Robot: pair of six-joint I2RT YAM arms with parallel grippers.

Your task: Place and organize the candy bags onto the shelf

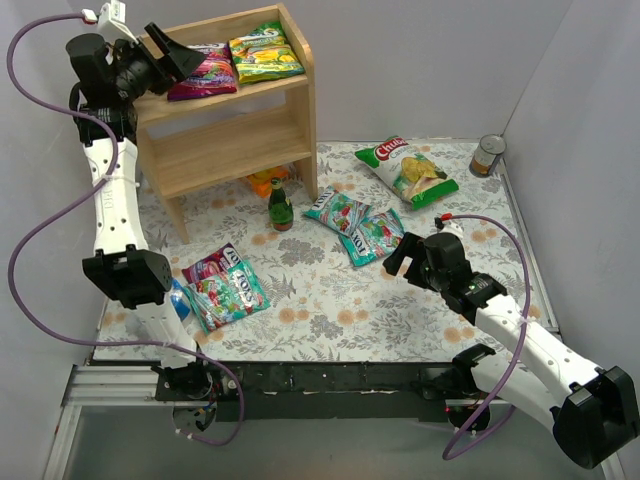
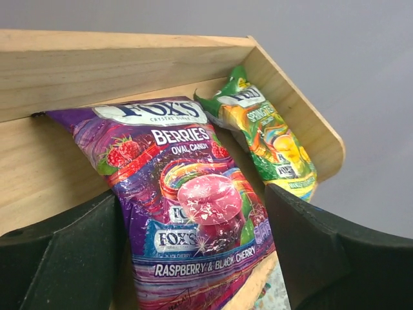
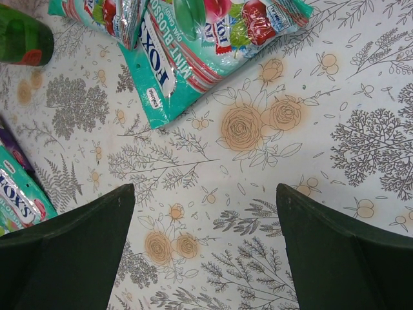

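Observation:
The wooden shelf (image 1: 232, 150) stands at the back left. On its top tier lie a magenta-purple FOX'S bag (image 1: 205, 72) and a yellow-green one (image 1: 265, 50). My left gripper (image 1: 176, 57) is open at the purple bag's near end. In the left wrist view the fingers straddle that bag (image 2: 187, 194), with the yellow-green bag (image 2: 271, 139) beyond. Two teal bags (image 1: 336, 210) (image 1: 372, 236) lie mid-table. A magenta bag (image 1: 208, 265) and a teal bag (image 1: 232, 296) lie front left. My right gripper (image 1: 400, 256) is open and empty, just right of the teal pair (image 3: 206, 45).
A white-and-green chip bag (image 1: 410, 168) lies at the back right, with a tin can (image 1: 488, 155) in the far corner. A green bottle (image 1: 280, 208) stands in front of the shelf, and an orange item (image 1: 264, 182) lies under it. Walls enclose the floral cloth.

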